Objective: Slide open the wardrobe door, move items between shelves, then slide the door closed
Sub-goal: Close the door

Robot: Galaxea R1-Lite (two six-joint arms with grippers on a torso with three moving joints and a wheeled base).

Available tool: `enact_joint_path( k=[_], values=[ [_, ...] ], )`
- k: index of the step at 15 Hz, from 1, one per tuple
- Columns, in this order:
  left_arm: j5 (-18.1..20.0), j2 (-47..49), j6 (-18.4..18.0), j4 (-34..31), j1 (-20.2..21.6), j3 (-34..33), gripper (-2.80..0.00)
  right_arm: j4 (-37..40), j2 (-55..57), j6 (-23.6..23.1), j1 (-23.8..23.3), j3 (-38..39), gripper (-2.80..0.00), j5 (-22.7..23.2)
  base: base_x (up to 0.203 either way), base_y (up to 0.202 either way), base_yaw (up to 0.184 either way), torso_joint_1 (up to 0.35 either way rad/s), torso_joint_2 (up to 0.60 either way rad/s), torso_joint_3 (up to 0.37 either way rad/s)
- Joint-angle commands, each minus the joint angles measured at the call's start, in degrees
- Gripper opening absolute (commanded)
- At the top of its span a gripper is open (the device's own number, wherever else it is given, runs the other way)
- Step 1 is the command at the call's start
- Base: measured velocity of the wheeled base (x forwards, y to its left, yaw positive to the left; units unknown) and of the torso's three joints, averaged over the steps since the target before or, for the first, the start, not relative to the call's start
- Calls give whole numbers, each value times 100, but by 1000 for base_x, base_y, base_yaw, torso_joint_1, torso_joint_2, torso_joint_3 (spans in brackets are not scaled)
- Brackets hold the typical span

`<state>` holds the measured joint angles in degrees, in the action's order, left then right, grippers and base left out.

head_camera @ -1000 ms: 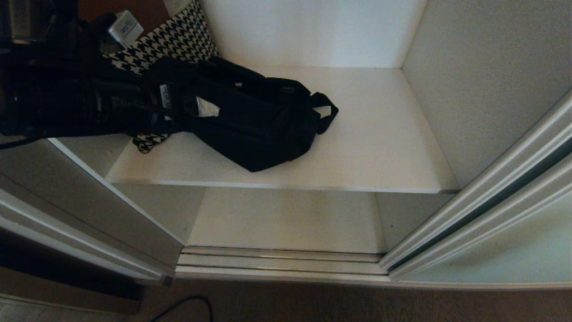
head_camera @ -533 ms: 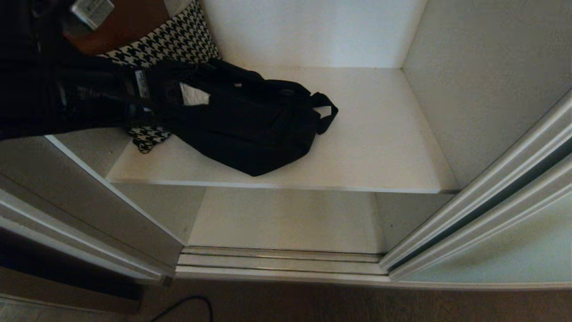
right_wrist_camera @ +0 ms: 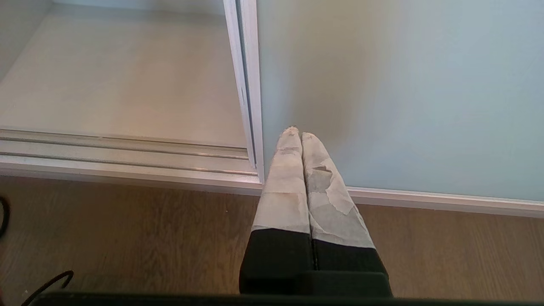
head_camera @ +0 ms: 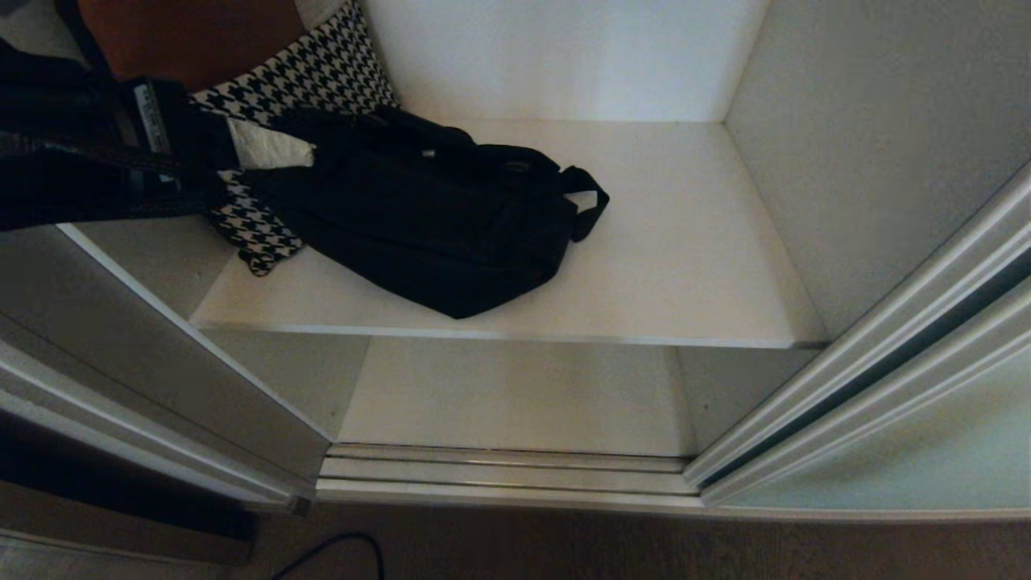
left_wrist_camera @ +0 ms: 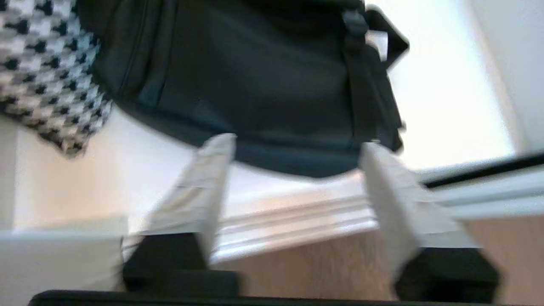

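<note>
Nearest you, the right gripper point(right_wrist_camera: 296, 134) is pressed together beside the one sliding wardrobe door point(right_wrist_camera: 399, 93). Two shelves point(head_camera: 644, 266) show — the upper holds one black bag point(head_camera: 435, 234) and one houndstooth cushion point(head_camera: 314, 72). Your left gripper point(left_wrist_camera: 293, 153) hangs apart, empty.

No legible text anywhere — a small white label point(head_camera: 151, 113) on the left arm point(head_camera: 72, 173), upper left of frame, too blurred to read.

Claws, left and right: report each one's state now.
Left claw: open, empty, above the black bag.
Right claw: shut, empty, parked by the sliding wardrobe door.
</note>
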<state>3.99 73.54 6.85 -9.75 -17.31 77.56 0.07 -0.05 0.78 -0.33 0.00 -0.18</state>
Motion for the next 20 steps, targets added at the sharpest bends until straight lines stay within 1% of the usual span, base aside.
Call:
enact_joint_path(
  k=[1,4,6,8,9,11,14,16,20],
  values=[
    [15,-481,-42,-177,0,-169,-280,-6,-4,1,-2,9,-280,1,0,0,0,0,0,0],
    [-123,-1077,-238,-213,85,-632,-280,-5,0,1,-2,4,-280,1,0,0,0,0,0,0],
    [-253,-1658,-404,-218,383,-1079,-280,-7,-4,1,-2,8,-280,1,0,0,0,0,0,0],
    [-289,-2353,-609,-225,788,-1660,-280,-7,-4,1,-2,0,-280,1,0,0,0,0,0,0],
    [-295,-2767,-665,-239,993,-1975,-280,-5,-4,1,-2,9,-280,1,0,0,0,0,0,0],
    [-302,-3651,-741,-400,1236,-2575,-280,-6,-4,1,-2,8,-280,1,0,0,0,0,0,0],
    [-311,-5086,-839,-757,1546,-3728,-280,-7,-4,1,-2,9,-280,1,0,0,0,0,0,0],
    [-301,-5910,-905,-858,1615,-4487,-280,1,-4,1,-2,9,-280,1,0,0,0,0,0,0],
    [-283,-7255,-1050,-923,1723,-6011,-280,-4,-4,1,1,0,-280,1,0,0,0,0,0,0]
  ],
)
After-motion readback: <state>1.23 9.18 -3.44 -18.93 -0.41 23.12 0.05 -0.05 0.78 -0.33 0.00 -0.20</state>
